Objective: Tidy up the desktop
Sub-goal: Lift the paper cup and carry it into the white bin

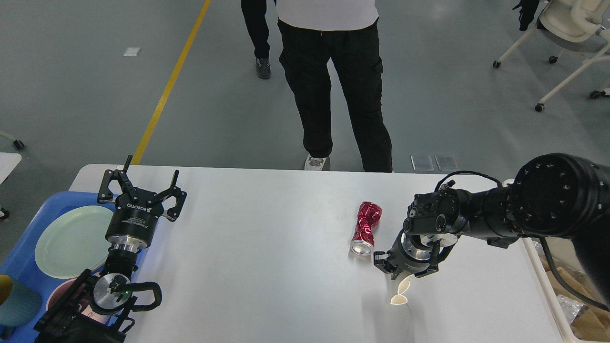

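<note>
The white desktop [267,267] fills the middle of the head view. A crushed red drink can [366,226] lies on its side on it, right of centre. My right gripper [393,269] points down at the tabletop just right of the can's open end. Its fingers are dark and cannot be told apart. A small white scrap [400,294] shows directly under it; I cannot tell whether it is held. My left gripper [151,167] is open and empty, raised over the desktop's left end beside the blue tray.
A blue tray [28,259] at the left holds a pale green plate [71,240], a pink bowl [59,295] and a teal cup [16,305]. A cream bin [548,281] with paper waste stands at the right edge. A person [333,81] stands at the far edge.
</note>
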`<state>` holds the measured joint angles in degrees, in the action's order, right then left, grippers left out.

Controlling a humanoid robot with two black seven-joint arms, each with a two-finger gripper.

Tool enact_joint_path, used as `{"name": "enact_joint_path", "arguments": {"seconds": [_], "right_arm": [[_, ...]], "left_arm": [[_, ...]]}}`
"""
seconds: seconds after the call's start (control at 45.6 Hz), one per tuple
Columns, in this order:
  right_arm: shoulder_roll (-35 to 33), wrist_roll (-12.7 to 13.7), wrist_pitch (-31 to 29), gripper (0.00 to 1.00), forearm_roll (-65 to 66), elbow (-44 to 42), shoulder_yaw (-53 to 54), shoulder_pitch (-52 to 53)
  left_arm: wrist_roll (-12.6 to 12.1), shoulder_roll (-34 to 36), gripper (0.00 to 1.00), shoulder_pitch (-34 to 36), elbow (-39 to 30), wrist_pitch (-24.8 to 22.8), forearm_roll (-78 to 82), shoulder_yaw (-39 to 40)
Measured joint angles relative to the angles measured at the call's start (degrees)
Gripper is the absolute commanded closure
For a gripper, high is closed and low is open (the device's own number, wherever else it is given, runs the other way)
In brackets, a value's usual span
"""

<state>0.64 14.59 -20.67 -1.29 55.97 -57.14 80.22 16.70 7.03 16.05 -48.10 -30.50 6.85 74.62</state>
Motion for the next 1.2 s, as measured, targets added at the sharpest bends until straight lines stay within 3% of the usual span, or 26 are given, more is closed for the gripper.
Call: {"name": "enact_joint_path", "arguments": {"seconds": [0.197, 0.416, 0.767, 1.008, 1.205], "right_arm": [[-2.79, -0.01, -1.93, 1.00, -1.42, 4.42, 0.06, 4.75], [-11.34, -0.22, -4.01, 1.00, -7.57, 20.89, -3.37, 25.26], [-14.41, -1.14, -15.16, 1.00, -12.67, 35.86, -14.39, 56.46], [-16.33, -1.33, -11.79, 1.00, -12.79, 34.48, -19.29, 51.62], [-26.44, -1.06, -5.57, 1.00, -12.00, 23.69, -25.19, 37.63]], "left_arm": [[0.00, 0.00, 0.04, 0.00, 0.00, 0.00, -0.01, 0.00], [0.00, 0.00, 0.04, -0.02, 0.00, 0.01, 0.03, 0.00], [0.00, 0.00, 0.04, 0.00, 0.00, 0.08, 0.02, 0.00], [0.01, 0.00, 0.04, 0.03, 0.02, 0.11, 0.02, 0.00], [0.01, 0.00, 0.04, -0.04, 0.03, 0.10, 0.03, 0.00]]}}
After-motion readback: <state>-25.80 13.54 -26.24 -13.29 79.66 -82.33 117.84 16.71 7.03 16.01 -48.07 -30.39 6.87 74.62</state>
